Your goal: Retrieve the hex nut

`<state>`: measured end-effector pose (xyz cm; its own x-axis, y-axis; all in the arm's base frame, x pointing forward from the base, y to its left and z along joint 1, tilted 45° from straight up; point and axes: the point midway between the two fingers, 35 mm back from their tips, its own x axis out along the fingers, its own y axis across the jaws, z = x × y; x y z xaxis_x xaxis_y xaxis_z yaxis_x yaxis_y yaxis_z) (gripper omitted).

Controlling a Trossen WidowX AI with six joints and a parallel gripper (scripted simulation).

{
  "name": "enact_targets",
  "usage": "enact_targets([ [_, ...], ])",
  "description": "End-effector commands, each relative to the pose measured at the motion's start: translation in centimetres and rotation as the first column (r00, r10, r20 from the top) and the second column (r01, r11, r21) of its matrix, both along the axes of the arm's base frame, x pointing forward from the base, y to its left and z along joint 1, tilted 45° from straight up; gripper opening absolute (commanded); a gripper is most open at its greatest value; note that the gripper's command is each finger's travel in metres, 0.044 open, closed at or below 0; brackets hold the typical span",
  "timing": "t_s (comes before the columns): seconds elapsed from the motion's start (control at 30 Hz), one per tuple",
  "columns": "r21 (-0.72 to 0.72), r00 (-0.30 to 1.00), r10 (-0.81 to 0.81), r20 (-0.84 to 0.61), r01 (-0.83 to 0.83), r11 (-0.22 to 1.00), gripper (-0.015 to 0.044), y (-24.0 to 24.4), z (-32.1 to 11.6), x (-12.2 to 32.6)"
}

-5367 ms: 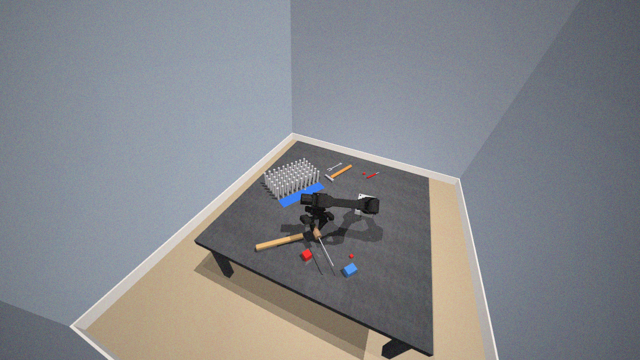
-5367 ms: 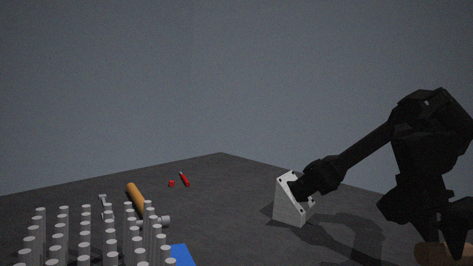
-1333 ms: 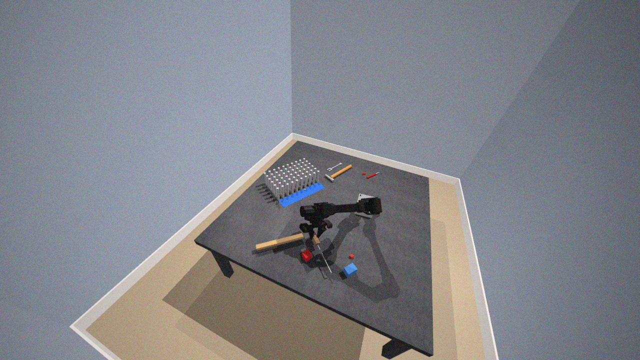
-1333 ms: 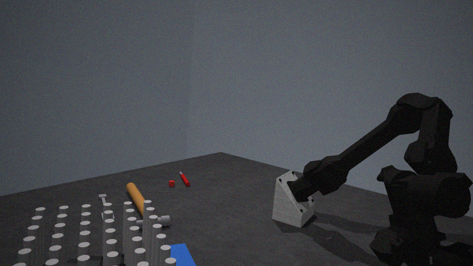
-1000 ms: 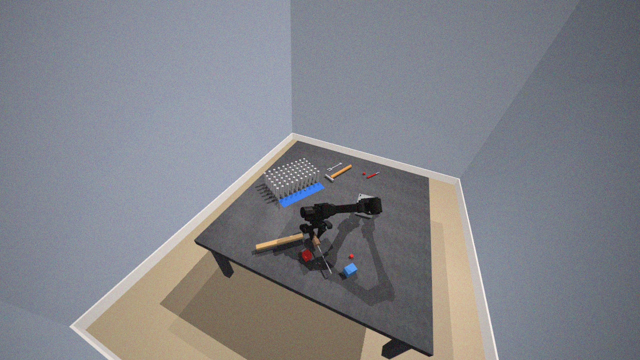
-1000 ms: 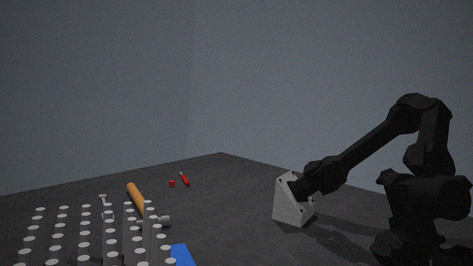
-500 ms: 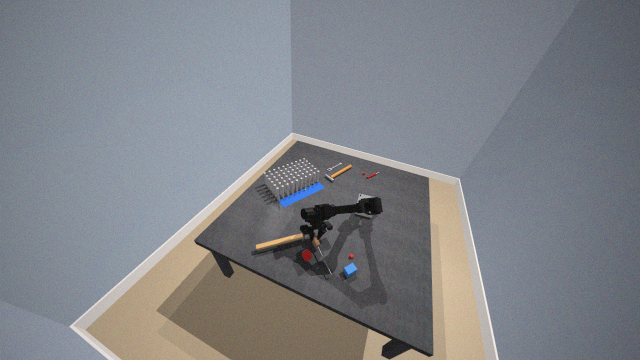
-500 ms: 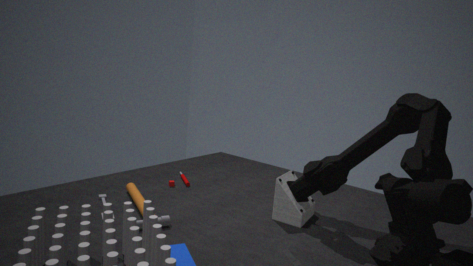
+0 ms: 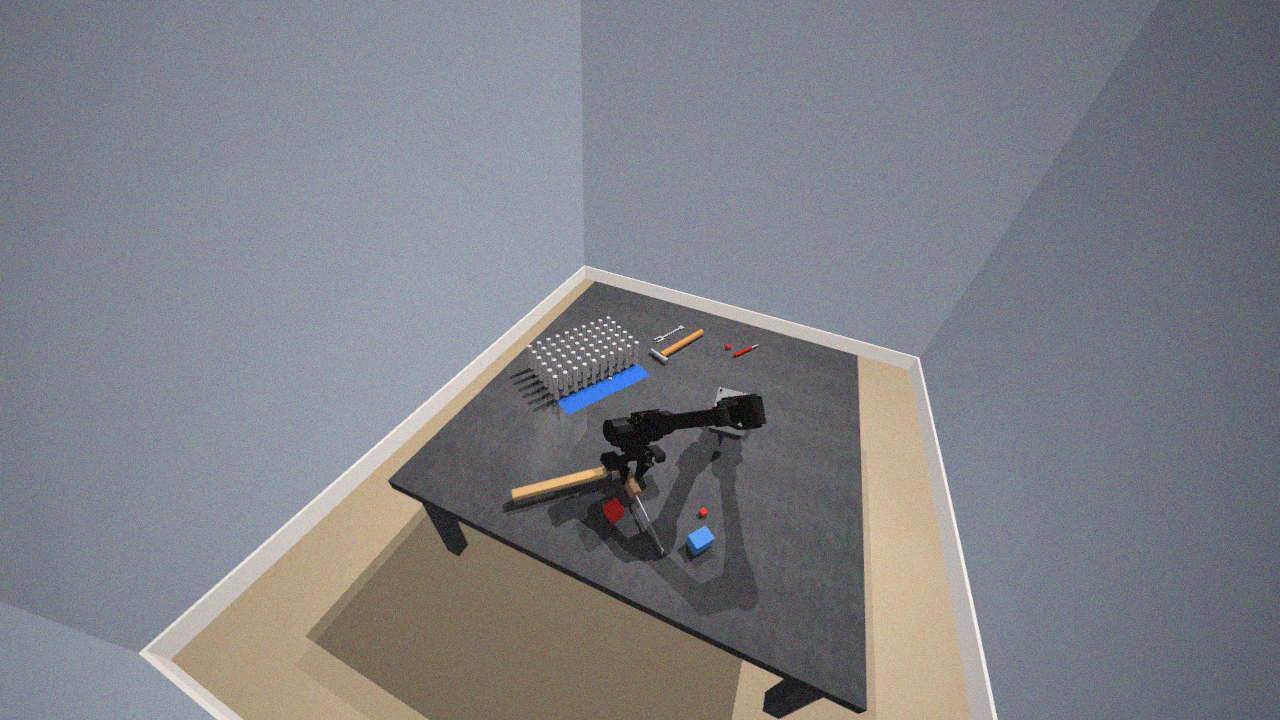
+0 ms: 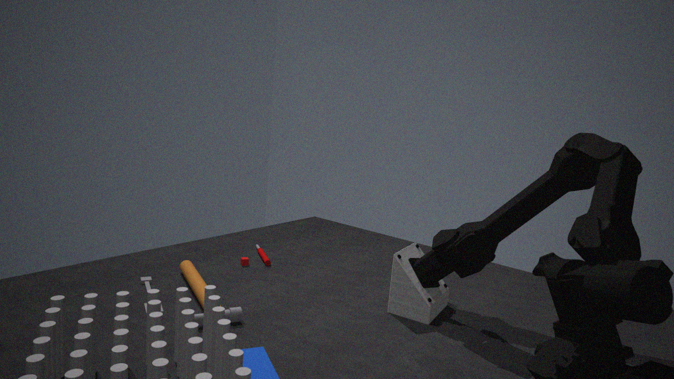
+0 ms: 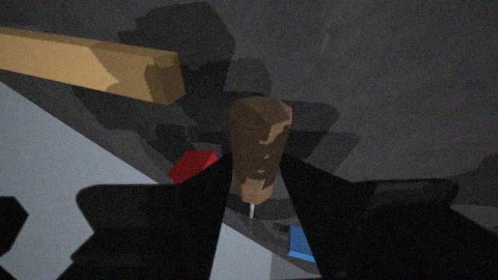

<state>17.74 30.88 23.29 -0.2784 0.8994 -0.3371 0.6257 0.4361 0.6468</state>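
My gripper (image 9: 633, 476) (image 11: 256, 158) is shut on the brown wooden handle (image 9: 632, 488) (image 11: 258, 132) of a thin metal-shafted tool. Its shaft (image 9: 649, 526) (image 11: 252, 211) points toward the table's near edge. I cannot tell whether its tip touches the table, and its shape is too small to read. The spacers (image 9: 554, 386) (image 10: 187, 311) stand upright in rows, well away from my gripper. The blue taped strip (image 9: 581, 401) (image 10: 259, 363) lies in front of them. A small pale speck (image 9: 610, 377), apparently the nut, shows at the strip's spacer-side edge.
A wooden bar (image 9: 556, 486) (image 11: 78, 62) and a red block (image 9: 614, 511) (image 11: 192, 165) lie close to my gripper. A blue block (image 9: 700, 540) (image 11: 299, 243) lies near the shaft's end. Beyond the arm are a hammer (image 9: 682, 342) (image 10: 192, 281), a wrench (image 9: 671, 333) and a red pen-like tool (image 9: 744, 351) (image 10: 264, 256).
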Motion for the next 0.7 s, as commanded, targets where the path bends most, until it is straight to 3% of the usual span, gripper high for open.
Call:
enact_targets([
  [0.0,0.001,1.0,-0.004,-0.002,0.004,1.0,0.0,0.12,-0.06,-0.07],
  [0.3,0.007,1.0,-0.005,-0.005,0.005,1.0,0.0,0.43,-0.31,-0.33],
  [0.67,0.006,1.0,-0.001,-0.003,0.001,1.0,0.0289,0.34,-0.28,-0.28],
])
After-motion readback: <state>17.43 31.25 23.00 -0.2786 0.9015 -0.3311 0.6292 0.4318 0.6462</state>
